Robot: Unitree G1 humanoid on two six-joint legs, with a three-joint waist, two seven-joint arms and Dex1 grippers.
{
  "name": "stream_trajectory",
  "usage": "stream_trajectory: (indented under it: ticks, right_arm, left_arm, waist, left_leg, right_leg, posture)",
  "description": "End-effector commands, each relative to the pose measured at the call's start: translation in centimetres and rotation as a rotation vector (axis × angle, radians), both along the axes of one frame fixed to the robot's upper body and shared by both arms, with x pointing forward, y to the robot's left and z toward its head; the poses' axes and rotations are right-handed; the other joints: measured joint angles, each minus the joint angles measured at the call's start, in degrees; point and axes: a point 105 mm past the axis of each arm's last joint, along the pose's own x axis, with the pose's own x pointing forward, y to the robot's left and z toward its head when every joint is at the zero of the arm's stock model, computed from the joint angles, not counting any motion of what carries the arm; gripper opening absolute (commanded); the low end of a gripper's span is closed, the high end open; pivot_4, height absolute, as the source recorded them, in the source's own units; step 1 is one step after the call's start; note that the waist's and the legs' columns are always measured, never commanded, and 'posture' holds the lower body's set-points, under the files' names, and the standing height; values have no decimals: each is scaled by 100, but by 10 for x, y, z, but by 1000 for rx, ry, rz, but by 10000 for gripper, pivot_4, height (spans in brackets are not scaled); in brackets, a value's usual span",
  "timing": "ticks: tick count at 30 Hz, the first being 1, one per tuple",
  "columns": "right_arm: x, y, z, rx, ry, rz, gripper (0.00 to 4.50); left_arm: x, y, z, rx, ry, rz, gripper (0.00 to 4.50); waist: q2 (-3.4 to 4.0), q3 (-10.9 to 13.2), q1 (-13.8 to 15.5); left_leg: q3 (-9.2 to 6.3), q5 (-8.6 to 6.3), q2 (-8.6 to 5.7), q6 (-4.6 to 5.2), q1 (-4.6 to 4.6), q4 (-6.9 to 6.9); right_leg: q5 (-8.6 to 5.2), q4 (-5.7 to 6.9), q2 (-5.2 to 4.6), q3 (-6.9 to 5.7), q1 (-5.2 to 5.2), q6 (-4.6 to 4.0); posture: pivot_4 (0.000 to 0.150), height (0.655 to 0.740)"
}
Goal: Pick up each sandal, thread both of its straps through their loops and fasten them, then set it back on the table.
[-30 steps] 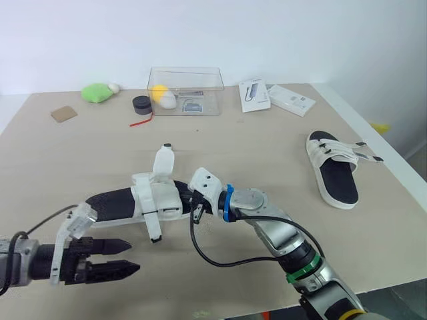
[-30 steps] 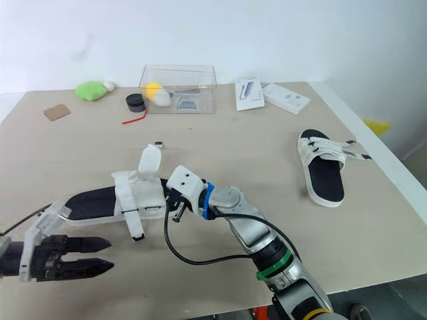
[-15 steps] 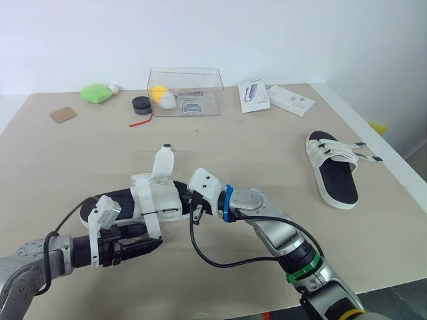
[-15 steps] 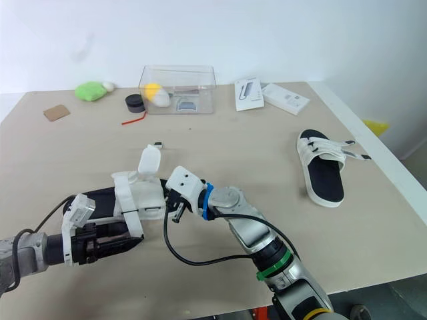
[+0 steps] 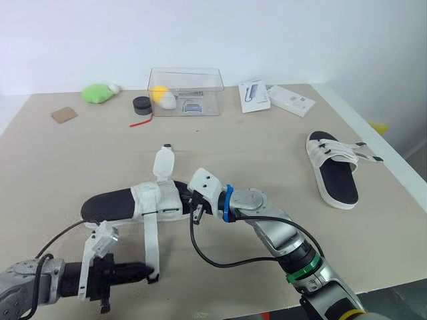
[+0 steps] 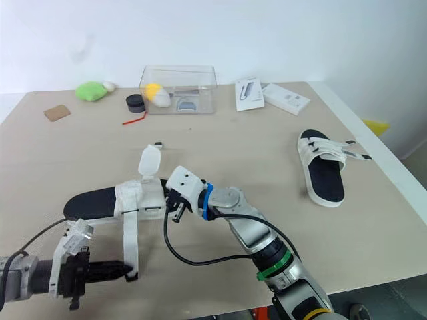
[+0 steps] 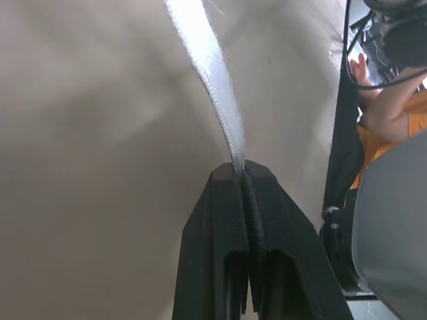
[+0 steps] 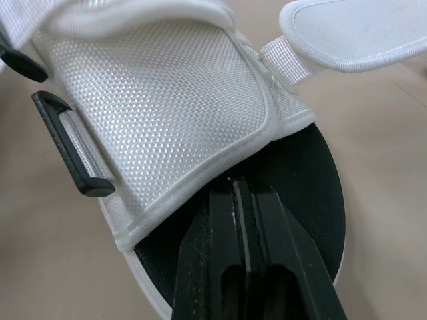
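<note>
Left eye view puts the left tool [image 5: 145, 273] low at the near-left edge of the surface [image 5: 267, 147]. Its fingers are closed on the free end of a white strap [image 5: 151, 243], and the left wrist view shows the pinch right at the strap's tip. From there the strap runs straight up to the first sandal [image 5: 110, 202], which lies mid-surface, so the pull seems meant to draw it tight through its loop. The other strap [image 5: 163, 162] stands up loose on the sandal's far side. The right tool [image 5: 195, 204] has its fingers shut together, tips on the black footbed beside the white upper, likely steadying the sandal against that pull. The second sandal [image 5: 335, 172] lies well apart at the right, its strap ends trailing outward.
</note>
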Motion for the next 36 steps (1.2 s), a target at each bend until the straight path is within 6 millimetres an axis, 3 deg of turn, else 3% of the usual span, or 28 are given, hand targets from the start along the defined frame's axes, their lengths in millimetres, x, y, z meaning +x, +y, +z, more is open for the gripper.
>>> stream_trajectory:
  ticks: [1,4,7,12,14,16,19,22,28,31,36]
  right_arm:
    - [-5,1,-12,-24,40,9,0]
    - [-6,1,-12,-24,42,11,0]
    - [-7,0,-12,-26,45,12,0]
    - [-6,0,-12,-43,41,21,0]
    - [-7,0,-13,-42,50,21,0]
    - [-7,1,-14,-40,57,23,0]
    - [-8,3,-14,-37,62,25,0]
    - [-8,3,-14,-40,60,28,0]
    - [-7,1,-13,-42,57,21,0]
    - [-6,0,-13,-48,51,20,0]
    - [-5,1,-12,-49,45,21,0]
  left_arm:
    - [-9,-9,5,6,-35,-60,995]
    - [2,-6,6,54,-137,-10,995]
    - [18,3,22,76,-290,47,8727]
    - [4,19,17,289,-513,-50,34683]
    - [4,24,20,360,-644,-81,43094]
    - [7,30,20,456,-799,-145,44192]
    - [14,38,18,653,-1196,-336,44192]
    - [6,35,13,662,-1441,-478,44192]
    - [-3,23,5,582,-1643,-546,44192]
    - [3,14,8,536,-1695,-506,44192]
    - [0,0,-4,492,-1713,-605,44192]
  waist:
    - [0,0,1]
    - [2,1,1]
    - [2,1,5]
    - [8,3,-12]
    - [6,2,-9]
    - [6,2,21]
    - [23,0,36]
    - [20,-3,27]
    - [26,-10,27]
    - [23,-14,32]
    - [27,-17,23]
  left_leg:
    - [0,0,1,0,0,0]
    - [-1,-1,2,-2,0,0]
    - [-1,-1,2,-2,0,0]
    - [7,-10,2,-9,1,-5]
    - [10,-18,3,-12,1,-5]
    - [9,-19,3,-13,0,-5]
    - [4,-19,3,-12,4,-5]
    - [7,-19,9,-13,7,-5]
    - [39,-36,33,-9,12,-5]
    - [44,-36,37,-8,14,-5]
    - [60,-36,40,-8,18,-5]
  right_leg:
    - [-1,0,1,0,-1,-1]
    - [-2,0,2,-1,-1,-3]
    - [-2,0,3,-1,-1,-4]
    - [-9,-2,0,5,-5,-8]
    - [-18,-2,-1,4,-6,-8]
    - [-21,-2,-3,2,-6,-7]
    - [-16,-2,-4,-4,-4,-16]
    - [-13,-2,-17,-5,-3,-22]
    - [-14,-8,-13,-4,-4,-23]
    - [-10,-7,-1,-5,-2,-21]
    - [-6,-8,4,4,-1,-14]
  posture:
    - [1500,7400]
    - [1500,7400]
    - [1500,7400]
    - [1500,7400]
    - [1500,7400]
    - [1500,7400]
    - [1500,7400]
    - [1500,7400]
    - [1500,7400]
    - [1500,7400]
    - [1500,7400]
